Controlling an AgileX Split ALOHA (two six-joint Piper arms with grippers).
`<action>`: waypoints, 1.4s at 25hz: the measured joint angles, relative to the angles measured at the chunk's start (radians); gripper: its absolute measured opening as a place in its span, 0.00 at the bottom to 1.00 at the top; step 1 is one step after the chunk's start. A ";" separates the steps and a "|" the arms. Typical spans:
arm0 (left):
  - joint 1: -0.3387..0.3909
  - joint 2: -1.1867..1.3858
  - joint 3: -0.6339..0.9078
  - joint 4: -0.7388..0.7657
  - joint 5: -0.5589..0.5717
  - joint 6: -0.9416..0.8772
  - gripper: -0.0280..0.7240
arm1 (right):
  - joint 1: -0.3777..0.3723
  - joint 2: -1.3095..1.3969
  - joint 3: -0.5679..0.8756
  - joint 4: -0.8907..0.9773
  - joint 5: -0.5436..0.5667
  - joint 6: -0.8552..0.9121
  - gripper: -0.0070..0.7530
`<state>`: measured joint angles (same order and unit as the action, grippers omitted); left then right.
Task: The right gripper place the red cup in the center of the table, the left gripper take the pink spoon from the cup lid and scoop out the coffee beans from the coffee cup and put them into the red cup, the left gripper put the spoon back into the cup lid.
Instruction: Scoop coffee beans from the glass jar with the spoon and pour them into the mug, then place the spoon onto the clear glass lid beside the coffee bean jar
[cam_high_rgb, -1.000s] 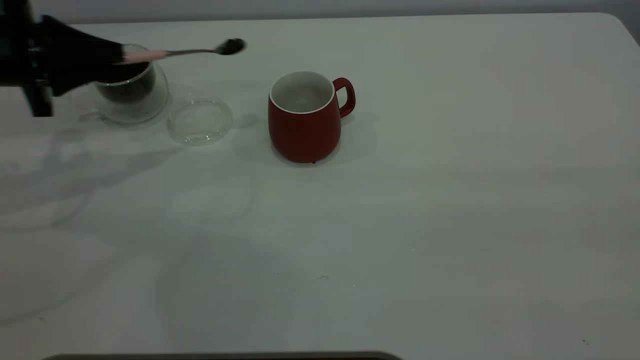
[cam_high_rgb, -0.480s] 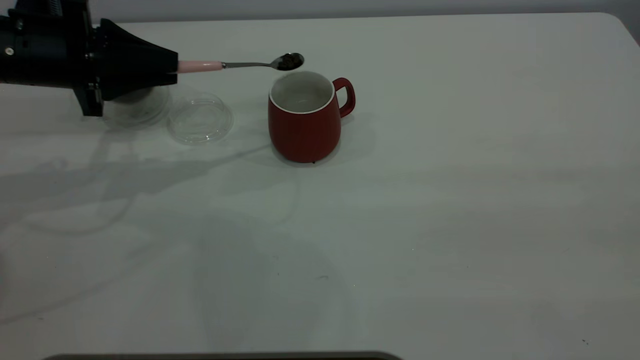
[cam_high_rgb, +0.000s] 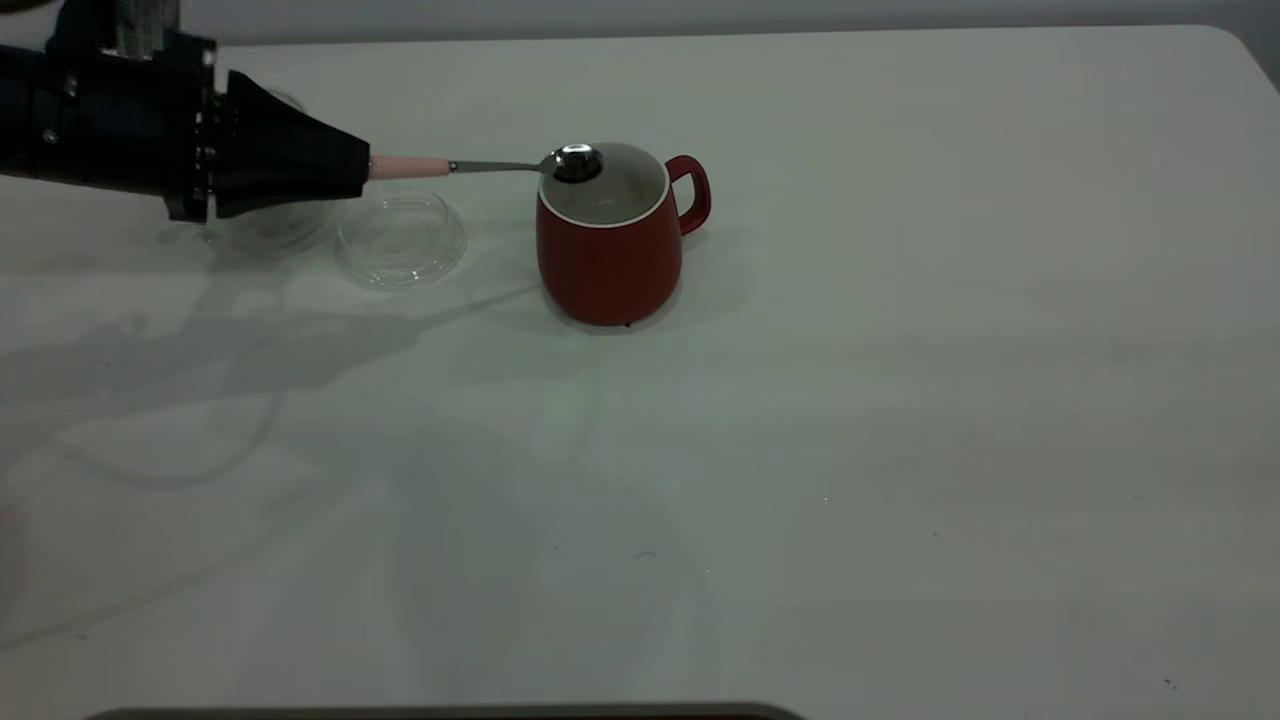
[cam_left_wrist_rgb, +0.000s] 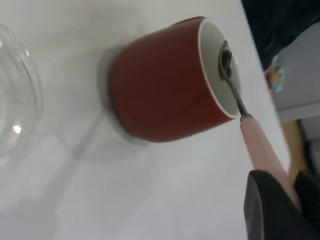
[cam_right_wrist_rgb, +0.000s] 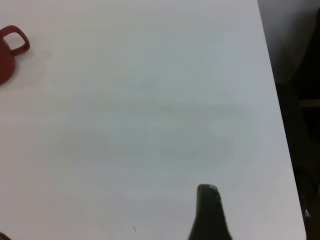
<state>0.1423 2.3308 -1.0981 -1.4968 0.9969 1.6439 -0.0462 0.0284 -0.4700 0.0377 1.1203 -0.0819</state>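
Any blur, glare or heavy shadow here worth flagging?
Exterior view: dim, arm shadows across the table, a highlight on the pink spoon bowl. Left wrist view: the left gripper blurred up close, the red cup soft-edged. Right wrist view: even, nothing notable.

dim exterior | soft shadows on table (cam_high_rgb: 900, 400) | left wrist view somewhat blurred
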 joint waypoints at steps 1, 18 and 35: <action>-0.007 0.000 0.000 0.000 -0.007 0.029 0.20 | 0.000 0.000 0.000 0.000 0.000 0.000 0.78; -0.020 -0.004 0.001 -0.092 0.025 0.121 0.20 | 0.000 0.000 0.000 0.000 0.000 0.000 0.78; 0.307 -0.152 0.367 -0.261 -0.009 0.075 0.20 | 0.000 -0.001 0.000 0.000 0.000 0.000 0.78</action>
<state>0.4488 2.1790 -0.7309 -1.7581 0.9878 1.7186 -0.0462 0.0276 -0.4700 0.0377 1.1203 -0.0819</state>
